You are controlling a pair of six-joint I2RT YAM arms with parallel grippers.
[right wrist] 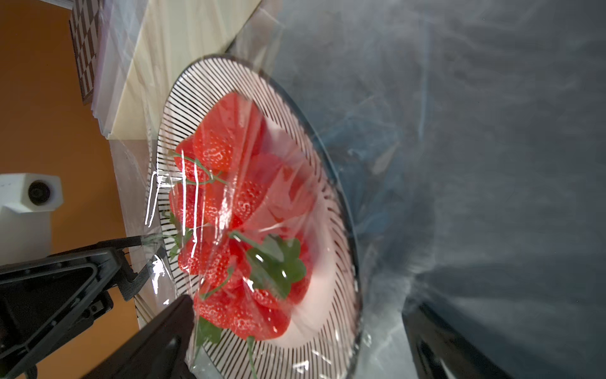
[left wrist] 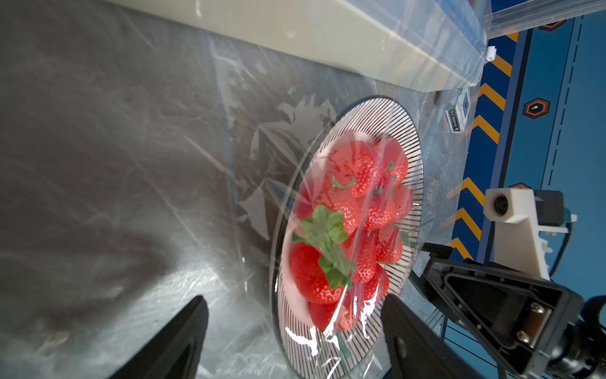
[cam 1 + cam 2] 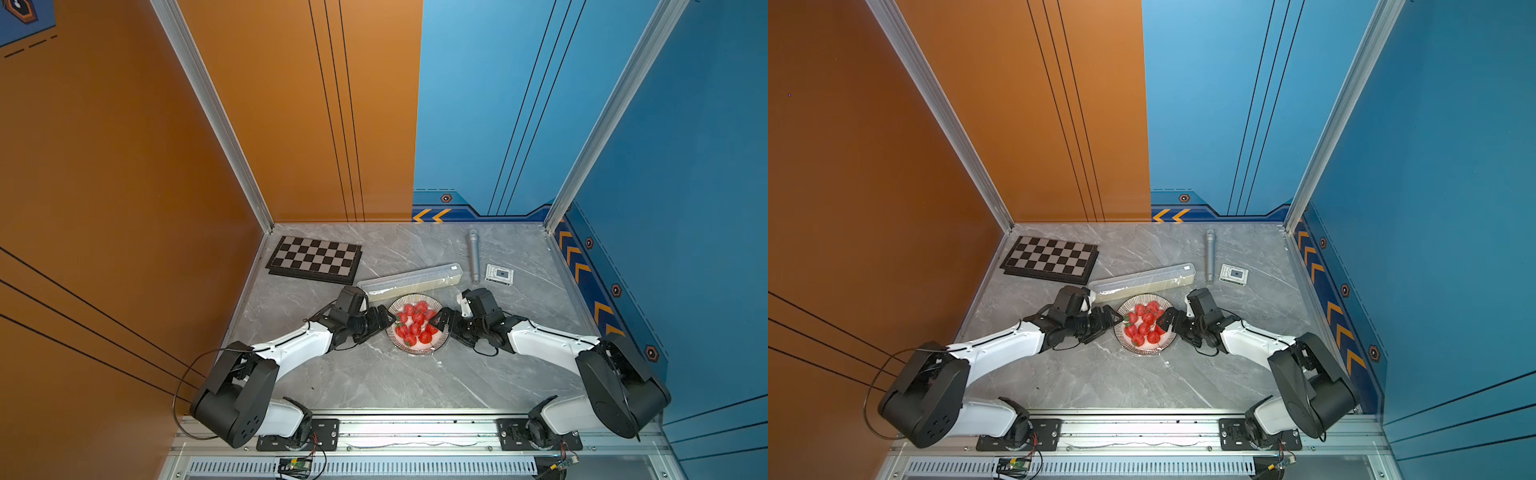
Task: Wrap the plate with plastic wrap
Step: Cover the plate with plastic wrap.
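The plate (image 3: 415,297) (image 3: 1144,297), white with a black-striped rim, sits mid-table and holds red strawberries (image 3: 415,322). Plastic wrap film (image 2: 360,203) (image 1: 262,183) lies crinkled over the fruit and rim (image 2: 387,115) (image 1: 210,75) and spreads onto the table. The wrap's cream box (image 3: 409,280) (image 3: 1142,278) lies just behind the plate. My left gripper (image 3: 388,320) (image 2: 295,305) is at the plate's left edge, open, its jaws standing either side of the rim. At the right edge my right gripper (image 3: 440,320) (image 1: 301,305) is open in the same way.
A chessboard (image 3: 313,259) lies at the back left. A slim grey rod (image 3: 473,257) and a small printed card (image 3: 500,275) lie at the back right. Orange and blue walls close in the grey marble table (image 3: 374,382) on three sides.
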